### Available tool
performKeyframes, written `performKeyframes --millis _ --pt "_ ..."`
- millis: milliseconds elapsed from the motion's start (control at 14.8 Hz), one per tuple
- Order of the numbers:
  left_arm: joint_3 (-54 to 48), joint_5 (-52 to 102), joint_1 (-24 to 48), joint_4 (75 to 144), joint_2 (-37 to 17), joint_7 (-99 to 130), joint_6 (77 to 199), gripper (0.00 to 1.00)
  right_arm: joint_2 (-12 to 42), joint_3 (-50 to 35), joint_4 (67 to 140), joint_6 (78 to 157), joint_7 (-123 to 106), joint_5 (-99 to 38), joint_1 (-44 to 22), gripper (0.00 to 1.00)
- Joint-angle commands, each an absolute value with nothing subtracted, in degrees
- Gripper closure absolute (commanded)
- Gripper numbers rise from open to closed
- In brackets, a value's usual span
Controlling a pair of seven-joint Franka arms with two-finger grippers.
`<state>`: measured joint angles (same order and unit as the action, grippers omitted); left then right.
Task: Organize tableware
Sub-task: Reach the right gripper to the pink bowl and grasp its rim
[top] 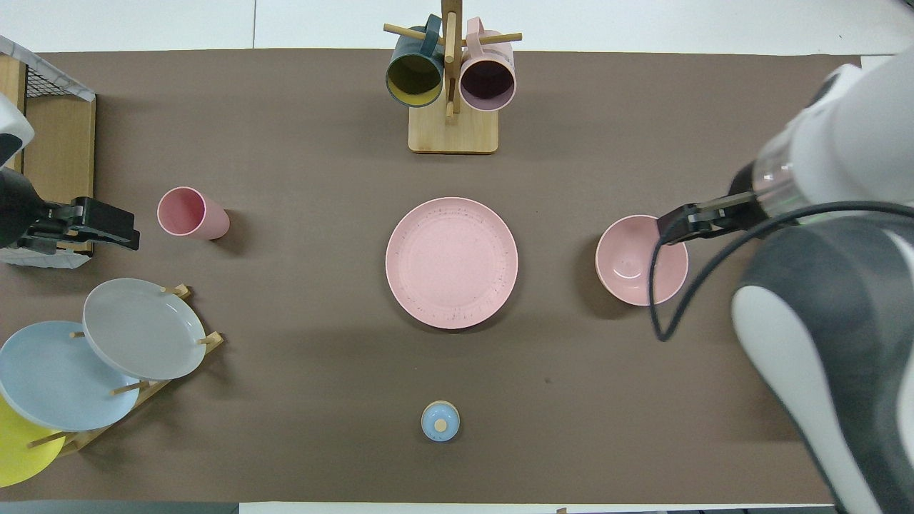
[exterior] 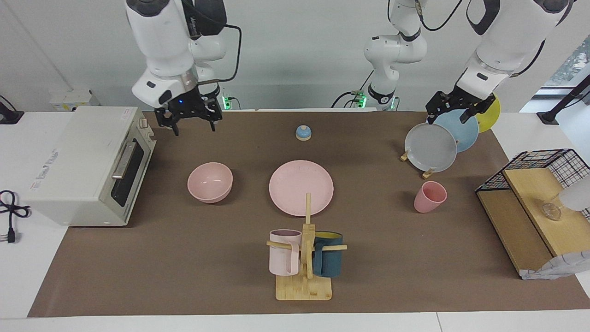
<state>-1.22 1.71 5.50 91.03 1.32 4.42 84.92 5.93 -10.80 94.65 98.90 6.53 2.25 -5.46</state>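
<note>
Plate: a wide flat matte pink round plate [exterior: 301,187] is lying mid-tabletop.
Bowl: a deep matte pink round bowl [exterior: 209,181] is sitting beside it, toward the right arm's end.
Cup: a small tapered pink handleless cup [exterior: 429,197] is standing toward the left arm's end.
Right gripper [exterior: 193,126]: hanging with fingers spread, holding nothing.
Left gripper [exterior: 451,115]: waiting over racked plates, fingers apart.

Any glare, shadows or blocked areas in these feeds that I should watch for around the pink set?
Overhead view: the right arm's bulk fills the corner by the bowl, its cable crossing the rim; a small highlight sits inside the bowl. Facing view: soft shadows fall beside the bowl, plate and cup; the mug stand's post overlaps the plate.
</note>
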Motion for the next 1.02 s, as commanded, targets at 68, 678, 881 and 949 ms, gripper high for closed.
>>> performKeyframes --millis 68,678,881,949 --pt "-1.05 0.70 5.54 91.14 1.93 4.66 84.29 0.00 5.80 -10.81 111.04 116.05 7.73 2.02 -4.66 0.00" --pt "-1.23 0.70 6.33 91.93 2.11 5.10 84.28 0.00 5.97 -11.69 127.09 133.07 9.67 2.11 -5.97 0.46" --pt "-1.23 0.70 6.33 92.11 2.28 4.92 84.46 0.00 6.33 -12.04 126.39 132.02 9.32 2.29 -6.24 1.00" --pt "-1.23 0.70 6.33 92.02 2.29 4.92 84.55 0.00 6.42 -12.13 125.52 131.14 9.32 2.37 -6.24 1.00"
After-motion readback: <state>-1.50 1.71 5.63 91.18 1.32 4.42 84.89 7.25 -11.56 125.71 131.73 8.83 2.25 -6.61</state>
